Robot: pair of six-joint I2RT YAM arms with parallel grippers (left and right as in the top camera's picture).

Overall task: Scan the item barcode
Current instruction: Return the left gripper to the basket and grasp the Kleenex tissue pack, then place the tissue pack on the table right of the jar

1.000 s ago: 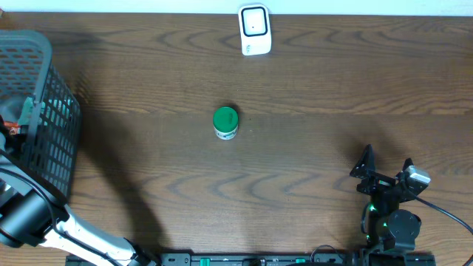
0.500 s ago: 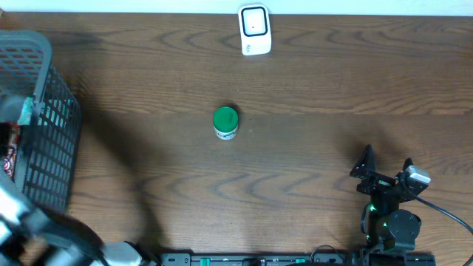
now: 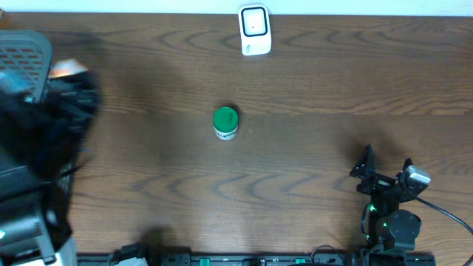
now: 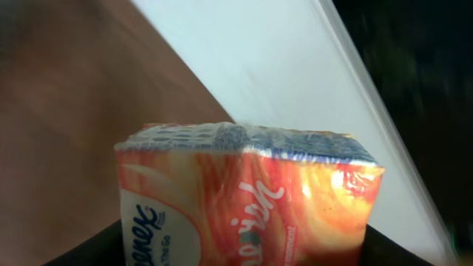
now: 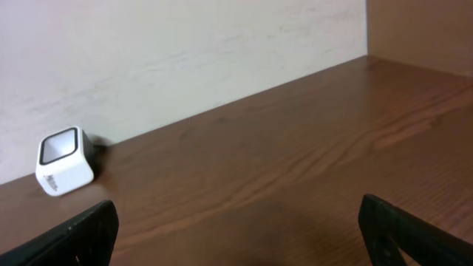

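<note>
**Tissue pack gripped high beside the basket, scanner a long way off**

The brown tabletop [image 3: 310,89] is mostly bare. The plastic basket [image 3: 26,46] sits below and just left of the left jaws, at the tabletop's left end. The left arm [image 3: 41,133] shows only as a dark blur over it in the overhead view. In the wrist view the left jaws stand fairly wide and are closed on an orange tissue pack [image 4: 247,199]. They grip its lower end, and most of the pack stands clear above them. No barcode shows on the face turned toward the camera.

The right jaws are spread fully and hold nothing. They rest low, well apart from the pack.

The white scanner [image 3: 254,29] stands at the far edge, well apart from the left jaws and ahead and left of the right jaws. A green-lidded jar [image 3: 225,123] stands between the two pairs of jaws, nearer the scanner than either.

Risks from here:
- The wrapper looks soft and glossy, so a fast swing could let the pack slip or twist in the jaws.
- The barcode may sit on a hidden face or under the jaws, so the scanner would read nothing.
- A low path from the left jaws to the scanner could clip the basket rim or topple the jar.
</note>
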